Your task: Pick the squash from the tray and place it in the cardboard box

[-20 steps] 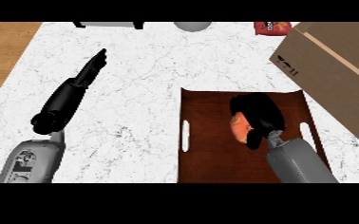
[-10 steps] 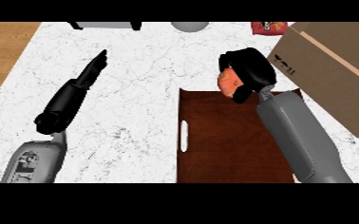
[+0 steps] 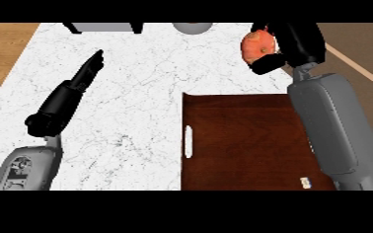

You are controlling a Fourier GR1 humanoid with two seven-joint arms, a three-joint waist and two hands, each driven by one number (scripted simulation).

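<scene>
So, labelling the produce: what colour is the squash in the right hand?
Orange, seen in the head view: the round squash.

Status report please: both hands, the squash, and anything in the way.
Right robot hand curled round squash, held past the tray's far edge. Left robot hand open, flat on counter. Nothing seen blocking; box not clearly visible.

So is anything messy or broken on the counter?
Nothing looks spilled or broken. The tray lies flat and bare on the counter. The right hand is curled round the orange squash, held beyond the tray's far edge. The left hand rests open with straight fingers at the left.
</scene>
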